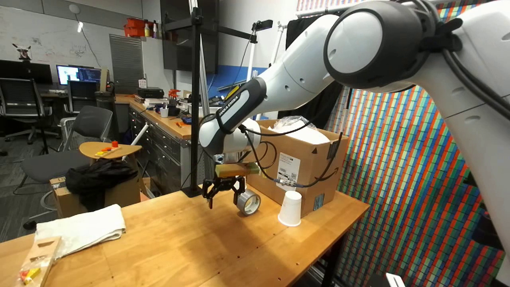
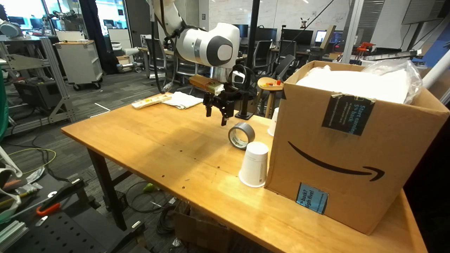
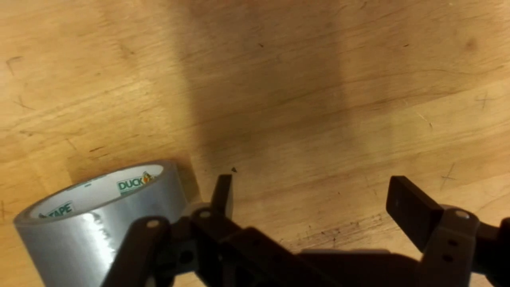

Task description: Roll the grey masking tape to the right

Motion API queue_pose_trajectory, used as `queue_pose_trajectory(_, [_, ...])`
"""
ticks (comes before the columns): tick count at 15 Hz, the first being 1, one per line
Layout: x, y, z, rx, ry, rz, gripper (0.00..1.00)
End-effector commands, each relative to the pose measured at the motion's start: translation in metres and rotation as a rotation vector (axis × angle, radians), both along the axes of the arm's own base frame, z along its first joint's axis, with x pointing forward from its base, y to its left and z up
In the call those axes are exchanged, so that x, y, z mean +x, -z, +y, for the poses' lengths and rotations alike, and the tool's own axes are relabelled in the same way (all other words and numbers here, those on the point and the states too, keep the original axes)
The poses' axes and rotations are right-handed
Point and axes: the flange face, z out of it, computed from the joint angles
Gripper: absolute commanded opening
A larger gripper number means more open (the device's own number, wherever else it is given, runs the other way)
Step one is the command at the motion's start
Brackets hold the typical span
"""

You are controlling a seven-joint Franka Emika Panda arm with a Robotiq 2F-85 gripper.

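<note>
The grey duct tape stands on its edge on the wooden table, in both exterior views (image 1: 243, 199) (image 2: 250, 131). It also shows at the lower left of the wrist view (image 3: 113, 227), partly hidden by a finger. My gripper is open with nothing between its fingers, in both exterior views (image 1: 223, 202) (image 2: 216, 118) and in the wrist view (image 3: 310, 189). It points down, low above the table, beside the tape. One finger is close to the tape's side; I cannot tell whether they touch.
A white upturned cup (image 1: 290, 209) (image 2: 254, 165) stands near the tape, beside a large cardboard box (image 1: 306, 169) (image 2: 337, 140). Another white cup (image 2: 273, 123) is partly hidden by the box. A black post (image 1: 195, 119), a folded cloth (image 1: 81, 227) and a wooden piece (image 1: 42, 253) are around.
</note>
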Motion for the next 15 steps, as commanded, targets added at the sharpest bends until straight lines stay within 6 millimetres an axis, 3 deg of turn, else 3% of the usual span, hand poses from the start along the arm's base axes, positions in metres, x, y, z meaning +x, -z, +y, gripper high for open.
queue_pose_trajectory(1, [-0.002, -0.008, -0.01, 0.018, -0.033, -0.014, 1.0])
queue_pose_trajectory(11, [0.001, -0.007, -0.021, 0.023, -0.097, -0.012, 1.0])
queue_pose_trajectory(15, [-0.001, -0.011, -0.036, 0.016, -0.088, -0.016, 1.0])
